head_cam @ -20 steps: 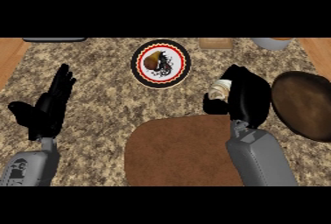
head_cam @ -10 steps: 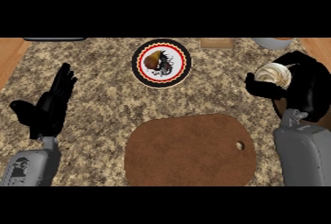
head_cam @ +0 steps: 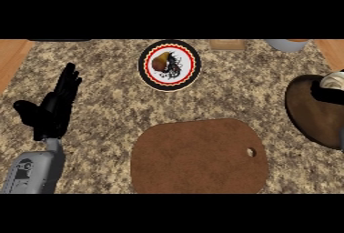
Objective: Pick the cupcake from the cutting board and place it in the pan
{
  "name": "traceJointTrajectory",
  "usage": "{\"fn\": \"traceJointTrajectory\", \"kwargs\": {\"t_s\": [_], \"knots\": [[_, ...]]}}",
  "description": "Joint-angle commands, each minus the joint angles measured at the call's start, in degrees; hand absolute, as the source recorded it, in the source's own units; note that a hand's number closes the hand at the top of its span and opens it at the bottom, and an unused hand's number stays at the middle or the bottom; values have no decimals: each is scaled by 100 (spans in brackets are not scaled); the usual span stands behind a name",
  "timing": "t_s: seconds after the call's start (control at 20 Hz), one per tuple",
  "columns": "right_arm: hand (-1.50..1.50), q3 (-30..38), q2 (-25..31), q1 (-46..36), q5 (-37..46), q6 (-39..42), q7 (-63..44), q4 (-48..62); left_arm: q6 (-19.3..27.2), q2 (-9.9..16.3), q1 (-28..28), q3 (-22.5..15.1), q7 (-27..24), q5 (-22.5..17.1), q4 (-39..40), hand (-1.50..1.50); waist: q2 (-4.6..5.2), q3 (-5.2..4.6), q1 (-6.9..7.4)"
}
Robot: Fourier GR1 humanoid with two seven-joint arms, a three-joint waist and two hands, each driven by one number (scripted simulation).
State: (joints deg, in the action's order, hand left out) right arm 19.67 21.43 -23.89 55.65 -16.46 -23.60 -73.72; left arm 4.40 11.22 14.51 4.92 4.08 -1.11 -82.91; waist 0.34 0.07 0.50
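Speckled granite counter [head_cam: 101,68], wooden floor at the far corners. Cutting board [head_cam: 198,157] lies near centre, bare; its hang-hole sits at the right edge. Cupcake [head_cam: 334,82] now shows at the right edge, over the dark pan [head_cam: 312,109]. Right hand itself is mostly out of view, so I cannot tell its fingers or whether the cake is released. Left hand [head_cam: 50,107] rests open at left, fingers straight, thumb spread, clear of the work. Patterned plate [head_cam: 169,65] with food stands far centre, untouched. Judgement: placement stage.

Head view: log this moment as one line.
cupcake: over pan | cutting board: bare | left hand: open, resting | right hand: mostly out of frame
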Motion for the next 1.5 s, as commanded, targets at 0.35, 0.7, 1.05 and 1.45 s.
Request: {"fn": "traceJointTrajectory", "kwargs": {"t_s": [0.35,0.7,1.05,1.45], "knots": [[150,1117,1021,-828,-630,-1715,2365,3994,-125,45,-12,-66,433,-61,-451,0,33,15,157],[-150,1682,1292,-1195,-1515,-451,2893,5086,44,-139,130,-191,320,93,-394,0,64,34,211],[-150,2072,1432,-1017,-1964,6,4060,5833,-288,32,-40,-1,0,-130,-193,0,103,36,237],[-150,3002,1177,-928,-3107,-374,5501,5370,-221,100,-169,78,283,-114,-361,0,-14,15,41]]}}
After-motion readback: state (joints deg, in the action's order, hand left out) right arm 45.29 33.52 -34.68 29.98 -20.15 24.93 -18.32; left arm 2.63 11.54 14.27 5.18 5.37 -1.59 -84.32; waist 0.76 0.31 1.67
